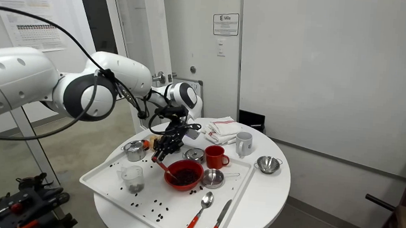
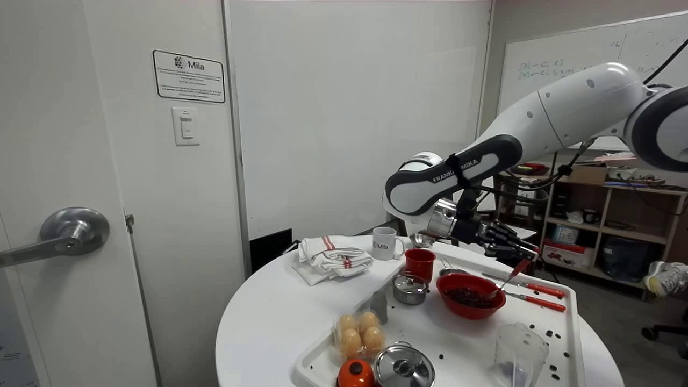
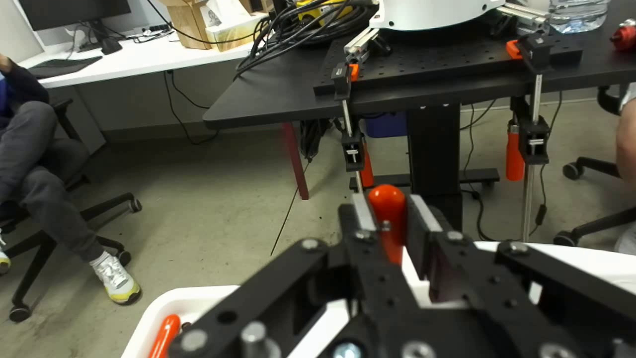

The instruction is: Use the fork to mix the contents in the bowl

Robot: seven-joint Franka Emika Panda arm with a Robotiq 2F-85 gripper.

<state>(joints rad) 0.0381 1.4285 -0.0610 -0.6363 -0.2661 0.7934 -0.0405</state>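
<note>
White jointed arm [image 2: 570, 114] bent over the round white surface [image 2: 263, 333], black fingers [image 3: 364, 213] slanting down, clamped on one red-handled metal fork [image 2: 519, 267], its lower end inside one round red bowl [image 2: 470, 313] holding dark contents [image 2: 466, 297]; four tan eggs [image 2: 351, 343], one red mug [image 2: 420, 265], one light-grey mug [image 1: 243, 143].

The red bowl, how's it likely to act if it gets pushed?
The red bowl would probably slide rather than tip, looking wide and low. Its dark contents might shift or spill, looking like loose bits; similar bits lie on the white tray.
</note>
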